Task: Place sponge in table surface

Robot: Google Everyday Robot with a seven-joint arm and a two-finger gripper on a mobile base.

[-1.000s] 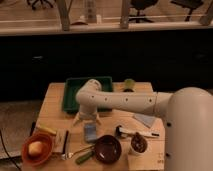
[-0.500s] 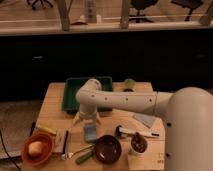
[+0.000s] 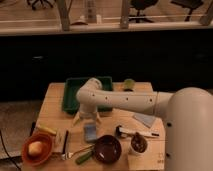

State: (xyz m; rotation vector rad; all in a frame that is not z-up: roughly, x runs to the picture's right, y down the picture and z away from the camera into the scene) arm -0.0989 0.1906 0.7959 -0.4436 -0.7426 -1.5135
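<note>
Gripper: the gripper (image 3: 87, 120) hung over the middle of the table, at the end of the white arm (image 3: 127, 102); its two pale fingers (image 3: 77, 119) splayed downward and apart, so the jaws stood open with nothing between them.
Sponge: the blue-grey sponge (image 3: 91, 132) lay flat on the wood just below the gripper, at its 6 o'clock; whether the fingertips touched its top edge was hard to make out.
Table surface: the tan wooden table surface (image 3: 56, 97) carried everything; its near edge was cut off by the bottom of the view and its right side was hidden behind the robot's white body (image 3: 190, 132).
Tray: a dark green tray (image 3: 72, 92) sat at 12 o'clock from the sponge, its right half covered by the arm.
Dark bowl: a dark bowl (image 3: 107, 148) stood at 5 o'clock from the sponge, close by.
Orange bowl: an orange bowl (image 3: 37, 149) at 8 o'clock held a yellowish round thing, not identifiable.
Cloth: a flat pale grey-blue cloth (image 3: 143, 120) lay at 2 o'clock, partly under the robot's body.
Cup: a small dark cup (image 3: 138, 144) stood to the right of the dark bowl.
Green thing: a small green object (image 3: 129, 84) sat at the far edge, too blurred to name.
Utensils: a few thin items lay left of the sponge, indistinct.
</note>
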